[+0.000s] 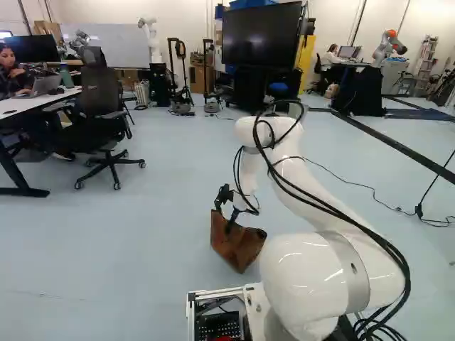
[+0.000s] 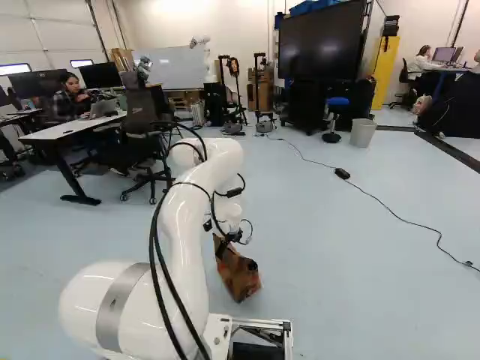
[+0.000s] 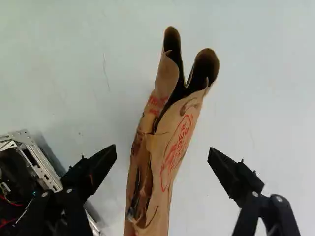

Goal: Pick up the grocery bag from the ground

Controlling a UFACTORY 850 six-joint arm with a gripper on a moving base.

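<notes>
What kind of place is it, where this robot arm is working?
Probably a robotics lab or workshop: another robot arm stands by the whiteboard, and a big screen on a stand faces the open floor.

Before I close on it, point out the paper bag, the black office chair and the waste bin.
Paper bag [image 3: 172, 147]: wrist view, on its side with the red print.
Office chair [image 1: 99, 91]: left base view, on the backrest.
Waste bin [image 2: 363, 134]: right base view, on its outer wall.

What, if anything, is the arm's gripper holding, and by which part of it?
Nothing is held. The jaws stand open on either side of the paper bag, with a gap showing between each jaw and the bag.
</notes>
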